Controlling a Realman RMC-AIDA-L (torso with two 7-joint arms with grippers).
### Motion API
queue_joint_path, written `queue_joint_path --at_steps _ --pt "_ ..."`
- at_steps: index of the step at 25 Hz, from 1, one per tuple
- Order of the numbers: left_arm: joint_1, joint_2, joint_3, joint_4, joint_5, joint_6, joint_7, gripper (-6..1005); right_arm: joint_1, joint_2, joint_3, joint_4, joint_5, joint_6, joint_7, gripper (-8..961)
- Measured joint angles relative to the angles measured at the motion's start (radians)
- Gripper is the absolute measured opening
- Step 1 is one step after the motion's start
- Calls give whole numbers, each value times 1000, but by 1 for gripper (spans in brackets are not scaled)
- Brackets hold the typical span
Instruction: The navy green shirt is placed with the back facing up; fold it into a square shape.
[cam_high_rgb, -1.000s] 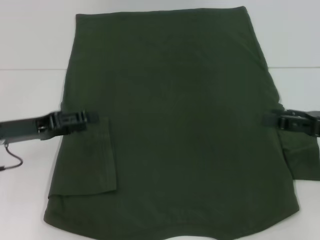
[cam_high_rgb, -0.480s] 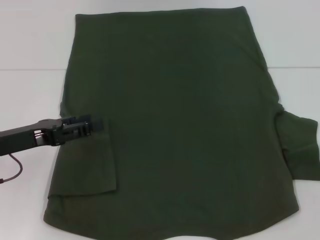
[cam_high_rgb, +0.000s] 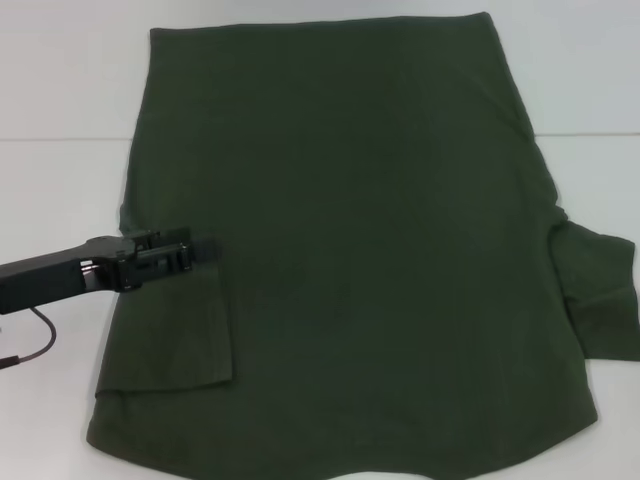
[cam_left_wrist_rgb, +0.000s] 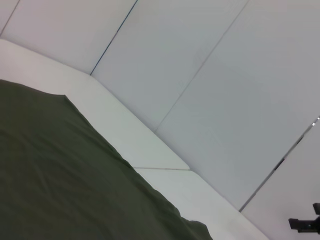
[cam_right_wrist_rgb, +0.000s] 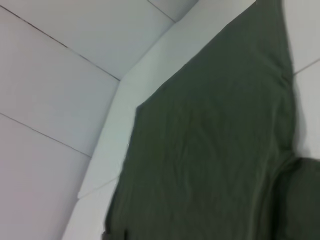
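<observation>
The dark green shirt (cam_high_rgb: 360, 230) lies flat on the white table (cam_high_rgb: 60, 90), hem at the far side. Its left sleeve (cam_high_rgb: 180, 330) is folded inward onto the body, while its right sleeve (cam_high_rgb: 600, 290) sticks out sideways past the body's edge. My left gripper (cam_high_rgb: 205, 249) reaches in from the left and hovers at the top edge of the folded sleeve, low over the fabric. The left wrist view holds the shirt (cam_left_wrist_rgb: 60, 180) and the table, and so does the right wrist view of the shirt (cam_right_wrist_rgb: 210, 150). My right gripper is out of the head view.
White wall panels (cam_left_wrist_rgb: 210, 75) stand behind the table. A thin dark cable (cam_high_rgb: 35, 340) loops below my left arm (cam_high_rgb: 50, 280) on the table's left part. A small black part (cam_left_wrist_rgb: 305, 223) shows far off in the left wrist view.
The right gripper has pulled away to the right and left the head view, leaving the right sleeve spread outward. The left gripper has shifted slightly right, farther over the shirt.
</observation>
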Motion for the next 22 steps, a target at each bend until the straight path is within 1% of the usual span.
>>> queue_joint_path --at_steps 3,5,8,11,16,19,22 --pt "0 0 0 -1 0 0 7 723 12 -3 -1 10 -30 31 -23 908" --pt "-1 -4 0 -5 1 -1 34 723 24 -8 -1 22 -49 46 -25 908" --pt "1 -8 0 -3 1 -1 41 723 40 -16 -1 43 -57 70 10 908" --pt "2 -11 -1 1 1 -1 46 723 59 -19 -2 46 -60 85 94 908" --pt "5 -15 0 1 1 1 78 723 111 -34 -4 45 -125 102 227 908" --pt "6 -18 1 2 2 0 92 723 154 -33 -16 47 -201 138 311 908" --pt "8 -26 1 2 4 0 105 724 198 -28 -47 50 -264 182 377 908"
